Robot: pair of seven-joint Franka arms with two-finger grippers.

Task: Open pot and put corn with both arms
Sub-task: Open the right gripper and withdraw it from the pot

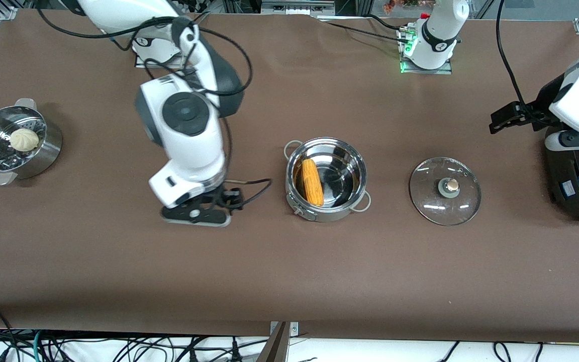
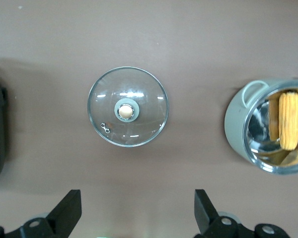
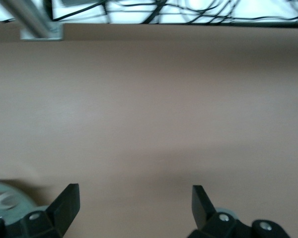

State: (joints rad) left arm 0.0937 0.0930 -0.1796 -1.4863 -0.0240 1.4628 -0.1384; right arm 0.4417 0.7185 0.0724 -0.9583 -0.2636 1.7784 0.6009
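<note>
Corn [image 1: 312,181] lay inside the uncovered pot [image 1: 325,179], frame centre; lid [image 1: 445,190] rested on worktop [image 1: 289,261] alongside. Left pincer [image 2: 137,218] and right pincer [image 3: 135,210] both spread, empty. Task looked finished.

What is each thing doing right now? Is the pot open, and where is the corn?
pot: open, lid off, upright on the table.
corn: lying inside the pot.
glass lid: flat on the table beside the pot, knob up.
steamer basket: upright, holding a bun.
bun: inside the steamer basket.
left gripper: open, empty, above the lid.
right gripper: open, empty, over bare table.
</note>
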